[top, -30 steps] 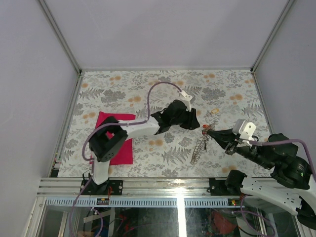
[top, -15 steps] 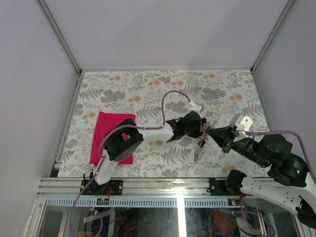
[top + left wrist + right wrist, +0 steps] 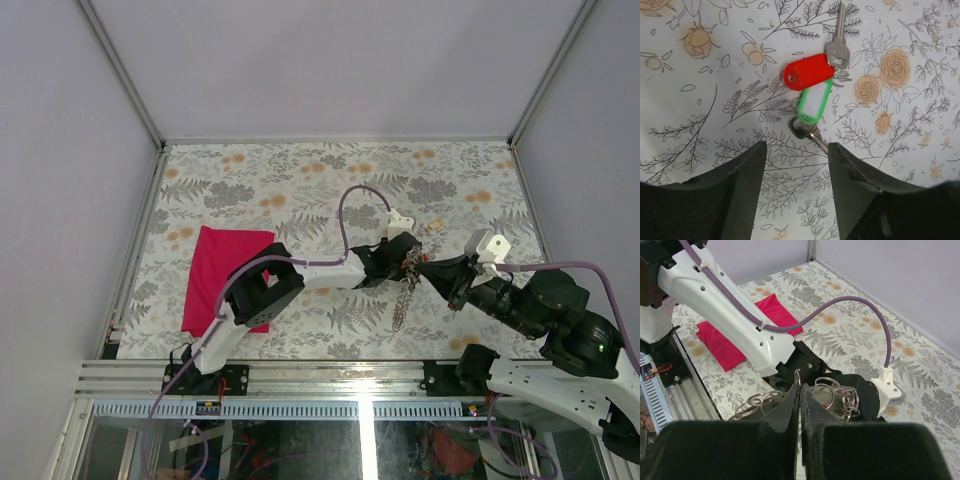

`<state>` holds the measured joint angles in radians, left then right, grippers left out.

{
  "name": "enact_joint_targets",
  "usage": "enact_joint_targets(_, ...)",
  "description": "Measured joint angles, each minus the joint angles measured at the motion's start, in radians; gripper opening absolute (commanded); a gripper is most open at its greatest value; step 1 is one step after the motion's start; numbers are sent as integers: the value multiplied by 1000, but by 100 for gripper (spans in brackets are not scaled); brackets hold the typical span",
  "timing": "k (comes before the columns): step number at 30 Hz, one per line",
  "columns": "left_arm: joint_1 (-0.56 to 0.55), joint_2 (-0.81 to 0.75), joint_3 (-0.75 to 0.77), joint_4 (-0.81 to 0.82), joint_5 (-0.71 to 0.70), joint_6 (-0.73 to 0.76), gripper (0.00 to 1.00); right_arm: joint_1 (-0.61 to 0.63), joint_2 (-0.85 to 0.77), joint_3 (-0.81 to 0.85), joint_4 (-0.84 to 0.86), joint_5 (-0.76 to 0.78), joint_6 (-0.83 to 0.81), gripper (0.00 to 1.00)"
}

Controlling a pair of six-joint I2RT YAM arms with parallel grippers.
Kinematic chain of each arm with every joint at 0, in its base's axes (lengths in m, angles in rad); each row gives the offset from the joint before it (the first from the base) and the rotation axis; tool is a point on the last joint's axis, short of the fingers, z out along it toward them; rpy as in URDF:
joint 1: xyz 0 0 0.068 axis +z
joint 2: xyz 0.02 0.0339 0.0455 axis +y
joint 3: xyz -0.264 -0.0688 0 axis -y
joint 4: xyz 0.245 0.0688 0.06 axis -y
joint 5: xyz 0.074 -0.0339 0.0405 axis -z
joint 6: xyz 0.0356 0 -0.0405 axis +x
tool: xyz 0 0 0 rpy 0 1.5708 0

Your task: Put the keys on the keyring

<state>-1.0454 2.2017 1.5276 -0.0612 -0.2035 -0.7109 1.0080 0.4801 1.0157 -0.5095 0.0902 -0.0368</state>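
The keys [image 3: 809,71] lie on the floral table in the left wrist view: a red tag, a green tag [image 3: 814,102] and silver keys. My left gripper [image 3: 797,146] is open and empty just above them, one silver key [image 3: 807,132] at its fingertips. In the top view the left gripper [image 3: 400,255] hides the keys. My right gripper [image 3: 800,387] is shut on one ring of the keyring [image 3: 835,395], a chain of silver rings. The chain [image 3: 404,296] hangs from the right gripper [image 3: 422,265] down to the table, close beside the left gripper.
A magenta cloth [image 3: 215,260] lies at the left of the table, also in the right wrist view [image 3: 740,335]. The left arm [image 3: 730,305] and its purple cable [image 3: 350,200] cross the middle. Metal rails run along the near edge.
My left arm has moved down and slightly right, and its gripper sits below the right gripper's tip. The right gripper has barely moved, with the chain still in it.
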Motion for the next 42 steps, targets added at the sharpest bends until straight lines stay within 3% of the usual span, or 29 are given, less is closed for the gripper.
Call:
enact_joint_targets(23,-10,118,170,-60,-96,-90,34,0,-14,-13,7,0,26,0)
enact_joint_targets(37,-10,138,193,-68,-115,-89,1,0,-14,-14,7,-2,35,0)
enact_joint_targets(42,-10,125,176,-68,-122,-70,0,0,-14,-21,7,-2,37,0)
